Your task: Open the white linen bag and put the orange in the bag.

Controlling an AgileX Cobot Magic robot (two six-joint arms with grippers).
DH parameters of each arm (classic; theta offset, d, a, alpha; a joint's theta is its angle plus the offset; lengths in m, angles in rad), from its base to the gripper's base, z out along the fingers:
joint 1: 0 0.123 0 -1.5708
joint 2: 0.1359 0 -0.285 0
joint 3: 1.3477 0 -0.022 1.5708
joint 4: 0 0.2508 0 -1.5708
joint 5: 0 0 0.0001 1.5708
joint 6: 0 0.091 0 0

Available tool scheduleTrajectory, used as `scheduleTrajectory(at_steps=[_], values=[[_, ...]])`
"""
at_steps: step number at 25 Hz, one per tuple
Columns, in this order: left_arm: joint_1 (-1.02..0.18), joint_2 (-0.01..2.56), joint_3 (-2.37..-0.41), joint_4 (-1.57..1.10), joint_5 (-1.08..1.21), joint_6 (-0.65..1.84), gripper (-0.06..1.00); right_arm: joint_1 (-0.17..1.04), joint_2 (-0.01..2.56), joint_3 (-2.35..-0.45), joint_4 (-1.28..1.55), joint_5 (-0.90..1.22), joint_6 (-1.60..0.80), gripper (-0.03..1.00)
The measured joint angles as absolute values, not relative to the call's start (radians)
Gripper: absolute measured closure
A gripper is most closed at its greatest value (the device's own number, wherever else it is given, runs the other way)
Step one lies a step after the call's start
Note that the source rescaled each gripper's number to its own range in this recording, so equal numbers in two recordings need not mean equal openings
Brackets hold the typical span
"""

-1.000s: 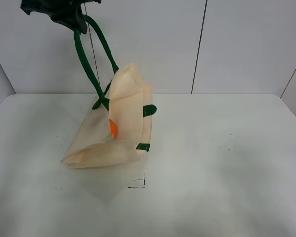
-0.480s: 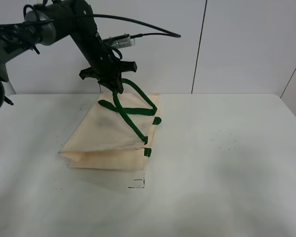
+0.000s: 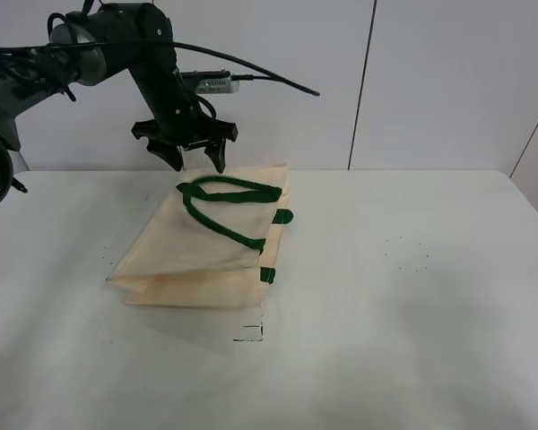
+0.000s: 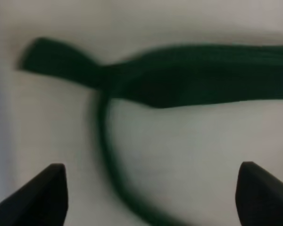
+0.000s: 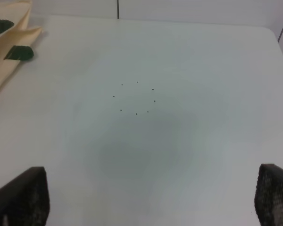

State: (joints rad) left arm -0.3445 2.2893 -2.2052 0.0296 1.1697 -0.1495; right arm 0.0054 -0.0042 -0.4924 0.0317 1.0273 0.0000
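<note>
Wide-open left gripper (image 3: 197,163) hovers over the limp white linen bag (image 3: 188,255) near the table's (image 3: 412,296) far edge; likely best gripped by a handle (image 3: 233,184).

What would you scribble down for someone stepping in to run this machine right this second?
Left pincer: open, empty, hovering just above the cream rectangular cloth bag; its dark green strap handles lie loose on top.
Right pincer: open, empty, over the white table, apart from the bag.
Small round orange fruit: out of sight now; a second ago it showed inside the lifted bag.
Done: probably the orange bagged, bag laid flat and released.
Left: confirm the orange is inside; otherwise likely nothing.
</note>
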Motion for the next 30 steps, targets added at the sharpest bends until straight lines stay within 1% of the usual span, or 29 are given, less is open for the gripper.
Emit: scheduleTrajectory(at_steps=[4, 8, 11, 20, 22, 26, 30], values=[[-0.341, 2.289, -2.205, 0.114, 1.178, -0.157, 0.06, 0.005, -0.004, -0.492, 0.032, 1.027, 0.000, -0.03], [-0.313, 2.289, -2.205, 0.113, 1.181, -0.158, 0.06, 0.005, -0.004, -0.492, 0.032, 1.027, 0.000, -0.03], [-0.265, 2.289, -2.205, 0.113, 1.181, -0.158, 0.05, 0.005, -0.004, -0.492, 0.032, 1.027, 0.000, -0.03], [-0.064, 2.289, -2.205, 0.044, 1.181, -0.145, 0.05, 0.005, -0.004, -0.492, 0.032, 1.027, 0.000, -0.03], [-0.038, 2.289, -2.205, 0.042, 1.181, -0.141, 0.05, 0.005, -0.004, -0.492, 0.032, 1.027, 0.000, -0.03], [-0.023, 2.281, -2.195, 0.042, 1.181, -0.138, 0.05, 0.005, -0.004, -0.492, 0.032, 1.027, 0.000, -0.03], [-0.023, 2.229, -2.127, 0.035, 1.181, -0.126, 0.05, 0.005, -0.004, -0.492, 0.032, 1.027, 0.000, -0.03]])
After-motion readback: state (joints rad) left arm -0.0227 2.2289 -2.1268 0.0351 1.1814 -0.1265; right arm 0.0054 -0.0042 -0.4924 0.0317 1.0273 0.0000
